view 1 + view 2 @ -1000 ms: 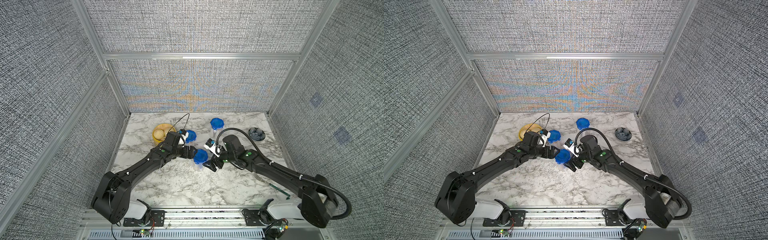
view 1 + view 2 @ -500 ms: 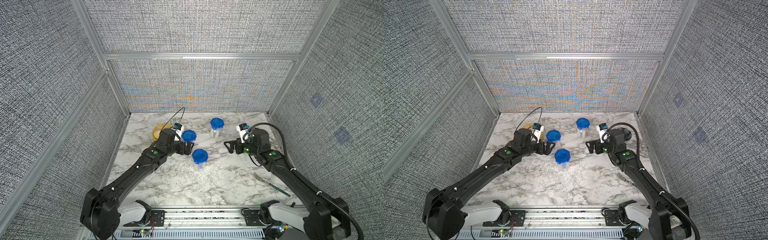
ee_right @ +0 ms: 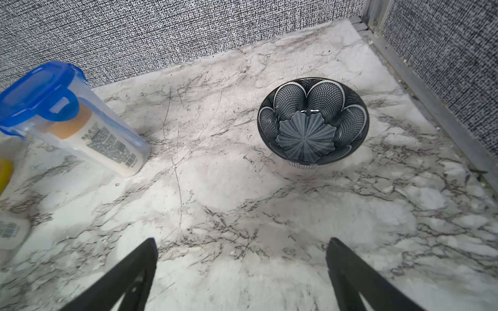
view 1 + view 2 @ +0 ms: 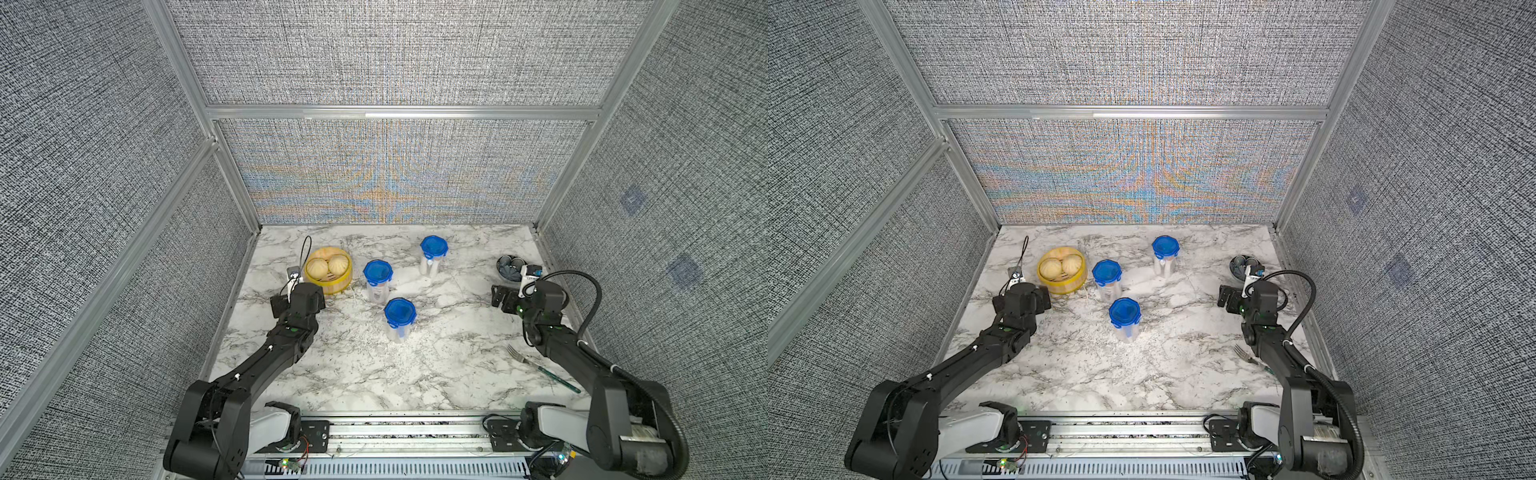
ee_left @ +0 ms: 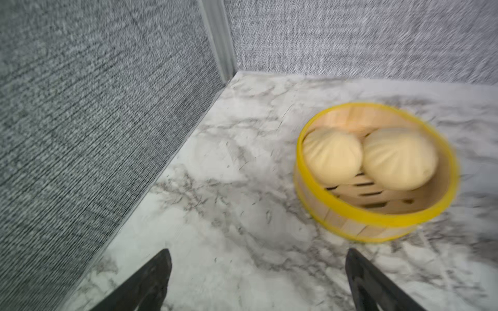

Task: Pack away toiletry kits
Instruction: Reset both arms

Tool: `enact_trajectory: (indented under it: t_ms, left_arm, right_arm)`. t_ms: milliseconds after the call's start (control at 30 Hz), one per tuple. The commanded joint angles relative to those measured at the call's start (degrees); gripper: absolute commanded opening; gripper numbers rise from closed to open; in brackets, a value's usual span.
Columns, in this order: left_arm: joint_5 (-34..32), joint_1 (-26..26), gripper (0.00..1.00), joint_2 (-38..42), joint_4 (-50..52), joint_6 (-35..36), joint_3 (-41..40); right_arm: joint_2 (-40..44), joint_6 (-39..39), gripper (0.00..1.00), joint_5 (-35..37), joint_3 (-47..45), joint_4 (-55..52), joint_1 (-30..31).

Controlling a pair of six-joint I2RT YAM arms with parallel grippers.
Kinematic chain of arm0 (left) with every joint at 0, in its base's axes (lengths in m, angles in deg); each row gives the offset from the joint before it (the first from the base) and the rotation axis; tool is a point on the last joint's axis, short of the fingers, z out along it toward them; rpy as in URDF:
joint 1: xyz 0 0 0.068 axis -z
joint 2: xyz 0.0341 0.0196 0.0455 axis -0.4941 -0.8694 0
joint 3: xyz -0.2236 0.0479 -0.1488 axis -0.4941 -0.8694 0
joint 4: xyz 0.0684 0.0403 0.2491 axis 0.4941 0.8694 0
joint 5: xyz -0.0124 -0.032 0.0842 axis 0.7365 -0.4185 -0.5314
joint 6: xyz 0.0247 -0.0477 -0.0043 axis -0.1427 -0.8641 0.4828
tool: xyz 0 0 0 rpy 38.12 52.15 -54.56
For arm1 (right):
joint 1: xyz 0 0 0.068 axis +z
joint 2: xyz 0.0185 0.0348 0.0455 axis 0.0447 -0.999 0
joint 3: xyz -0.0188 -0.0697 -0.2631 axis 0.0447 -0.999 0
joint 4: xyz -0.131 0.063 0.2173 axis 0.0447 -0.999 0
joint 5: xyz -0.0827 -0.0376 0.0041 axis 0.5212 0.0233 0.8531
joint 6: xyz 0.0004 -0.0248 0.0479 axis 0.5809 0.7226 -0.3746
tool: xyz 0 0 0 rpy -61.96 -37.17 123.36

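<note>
Pulling back from the closed tubs [image 4: 400,312], left fingers [image 5: 151,282] and right fingers [image 3: 134,280] now hang spread and empty.

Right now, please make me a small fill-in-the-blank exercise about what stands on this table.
___ blue-lidded tubs stand upright.
The left pincer and the right pincer are both ___.
The fork lies on the robot's ___ side.
The steamer has a ___ rim.
Missing words: three, open, right, yellow.
</note>
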Motion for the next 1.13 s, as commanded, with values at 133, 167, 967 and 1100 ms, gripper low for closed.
enact_trajectory:
  t_ms: [133,167,967,1100]
  left_arm:
    - [-0.8,-0.8,0.99,-8.4,-17.7,7.8,-1.6]
    - [-0.3,-0.7,0.99,-10.2,-20.9,9.6,-2.1]
    - [13.3,-7.3,0.99,-20.3,-39.1,9.6,-6.5]
    - [13.1,-7.3,0.99,-20.0,-39.9,9.8,-7.1]
  right_arm:
    - [-6.3,5.3,0.99,-0.2,-0.6,12.0,0.1]
    - [-7.7,5.4,0.99,-0.4,-1.2,13.6,0.1]
    - [-15.5,10.4,0.99,6.5,-3.5,24.1,6.4]
    - [-15.1,10.8,0.99,6.3,-4.0,24.5,6.5]
